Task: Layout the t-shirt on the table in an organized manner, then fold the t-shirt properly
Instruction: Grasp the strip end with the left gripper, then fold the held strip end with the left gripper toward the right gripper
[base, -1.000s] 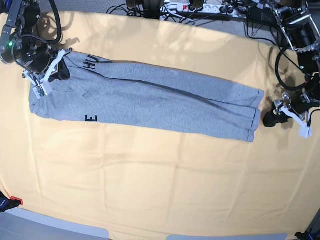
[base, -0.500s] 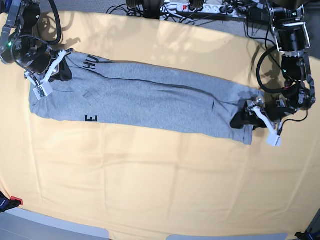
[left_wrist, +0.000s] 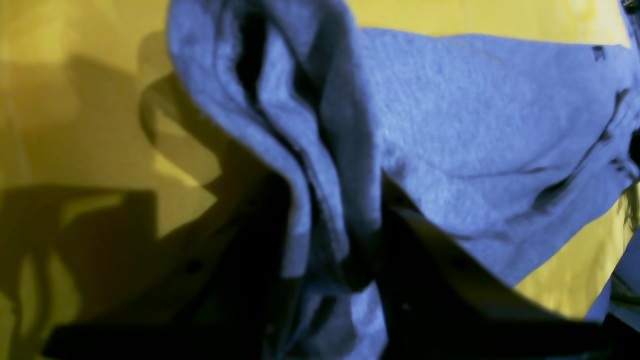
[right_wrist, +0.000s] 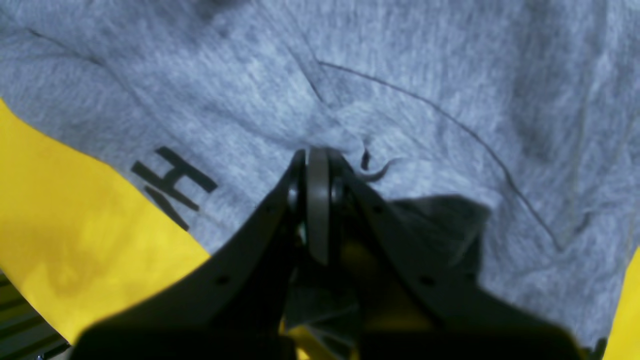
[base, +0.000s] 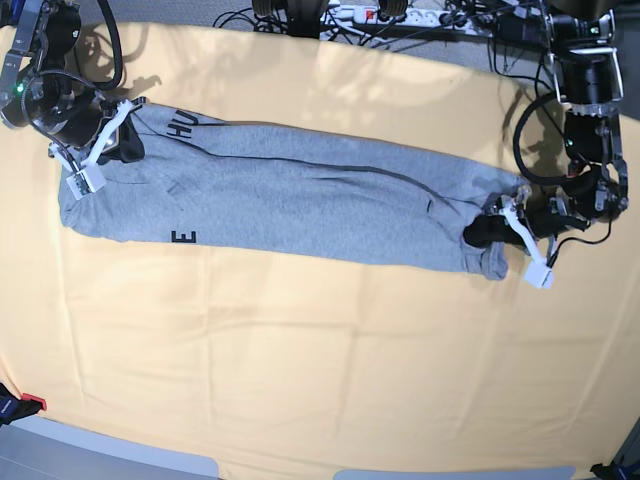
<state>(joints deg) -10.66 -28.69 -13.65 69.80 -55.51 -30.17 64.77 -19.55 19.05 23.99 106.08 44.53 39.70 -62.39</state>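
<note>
Base view: my left claw (base: 497, 232) has come in from the bare cloth off the worktop's right edge and now sits on the hem end of the t-shirt (base: 300, 205). A second ago it stood clear of the garment with jaws wide; now they have drawn in around the fabric.

Left wrist view: bunched grey folds (left_wrist: 320, 165) run down between the dark jaws. I read that as a pinch on the hem, several layers at once.

Right claw (base: 95, 150): unchanged, pressed together on the collar end near the worktop's left edge. Right wrist view shows the tips meeting on a small pucker of grey cloth (right_wrist: 320, 150), black lettering (right_wrist: 172, 182) just beside.

T-shirt lies as a long narrow band across the worktop (base: 320, 380), left to right, nearer the far edge, already folded lengthwise.

Meaning, my judgement: both ends now held, so the next fold end to end looks ready. Risk: the left pinch may not have caught every layer.
</note>
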